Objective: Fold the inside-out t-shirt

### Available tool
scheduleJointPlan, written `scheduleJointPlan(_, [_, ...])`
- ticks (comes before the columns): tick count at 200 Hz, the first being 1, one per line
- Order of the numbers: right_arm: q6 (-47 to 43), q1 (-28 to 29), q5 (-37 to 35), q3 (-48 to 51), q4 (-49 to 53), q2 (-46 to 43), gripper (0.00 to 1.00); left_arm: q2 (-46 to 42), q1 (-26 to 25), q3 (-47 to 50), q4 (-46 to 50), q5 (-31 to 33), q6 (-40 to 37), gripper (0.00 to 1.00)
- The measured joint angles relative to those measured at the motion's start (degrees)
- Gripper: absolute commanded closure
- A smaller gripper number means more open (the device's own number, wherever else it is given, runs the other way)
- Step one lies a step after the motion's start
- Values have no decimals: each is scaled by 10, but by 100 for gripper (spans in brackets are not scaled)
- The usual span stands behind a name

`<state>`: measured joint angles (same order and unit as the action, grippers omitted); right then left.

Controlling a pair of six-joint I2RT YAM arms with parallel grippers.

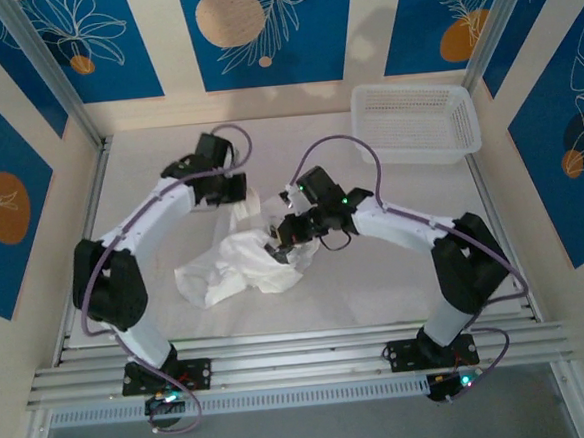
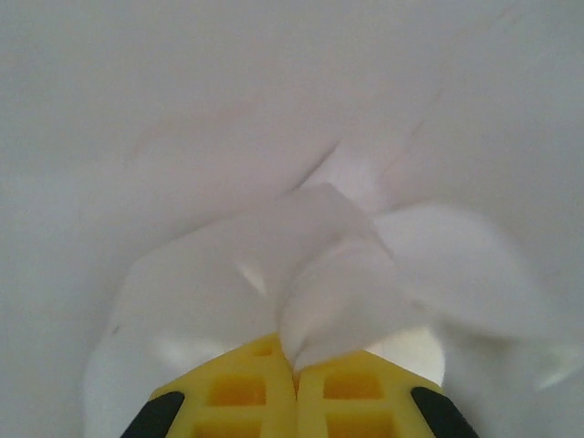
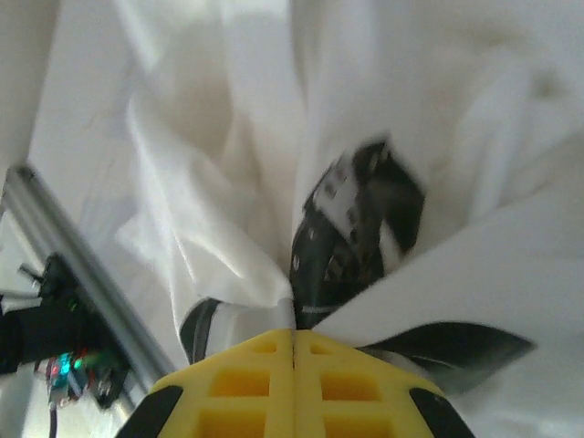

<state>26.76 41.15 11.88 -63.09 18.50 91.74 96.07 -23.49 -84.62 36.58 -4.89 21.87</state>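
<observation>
Bright even light, soft shadows, t-shirt (image 2: 347,292) blurred in wrist views

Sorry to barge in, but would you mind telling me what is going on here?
Two robot arms are working on a white t-shirt that lies crumpled in the middle of the table. The left pincer is shut on a fold of cloth at the shirt's far side. The right pincer is shut on cloth next to the dark label. No neat fold has been made yet. A white basket sits in the far right corner.
</observation>
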Motion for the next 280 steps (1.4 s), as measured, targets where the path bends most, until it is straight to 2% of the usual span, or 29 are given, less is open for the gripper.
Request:
scheduleJointPlan(29, [-15, 72, 3, 59, -66, -49, 100, -53, 8, -108, -36, -74, 13, 100])
scheduleJointPlan(46, [-15, 82, 3, 84, -95, -49, 88, -97, 6, -112, -62, -130, 36, 100])
scheduleJointPlan(64, [-19, 70, -4, 114, -110, -63, 72, -133, 3, -89, -80, -173, 50, 100])
scheduleJointPlan(87, [-33, 54, -31, 153, -103, -141, 57, -164, 2, -40, -101, -202, 47, 100])
scheduleJointPlan(97, [-48, 44, -41, 158, -106, -184, 56, -177, 2, -11, -106, -212, 41, 100])
scheduleJointPlan(107, [-62, 22, -55, 159, -121, -227, 50, -192, 2, 22, -112, -227, 34, 100])
scheduleJointPlan(129, [-106, -31, -84, 157, -169, -268, 46, -240, 2, 107, -124, -251, 19, 100])
scheduleJointPlan(145, [-147, -60, -98, 153, -199, -253, 42, -287, 2, 165, -123, -254, 12, 100])
scheduleJointPlan(170, [-221, -66, -75, 143, -224, -184, 39, -365, 2, 227, -122, -251, 3, 100])
scheduleJointPlan(194, [-260, -59, -64, 108, -212, -102, 43, -424, 2, 262, -111, -240, 2, 100])
scheduleJointPlan(213, [-266, -55, -34, 68, -190, -53, 46, -470, 2, 303, -76, -193, 21, 100])
scheduleJointPlan(220, [-266, -52, -22, 62, -189, -46, 47, -489, 2, 322, -55, -163, 39, 93])
scheduleJointPlan(228, [-266, -47, -9, 62, -189, -42, 49, -510, 2, 345, -27, -123, 63, 81])
scheduleJointPlan(240, [-264, -35, 9, 66, -191, -41, 51, -545, 2, 381, 22, -58, 101, 59])
scheduleJointPlan(249, [-263, -23, 28, 74, -196, -41, 52, -577, 2, 404, 56, -10, 130, 39])
scheduleJointPlan(254, [-262, -16, 38, 79, -198, -41, 53, -598, 2, 415, 74, 16, 143, 31])
scheduleJointPlan(267, [-262, 7, 61, 98, -198, -41, 54, -657, 2, 430, 101, 66, 169, 19])
scheduleJointPlan(280, [-259, 24, 75, 120, -198, -41, 54, -711, 2, 431, 97, 97, 183, 17])
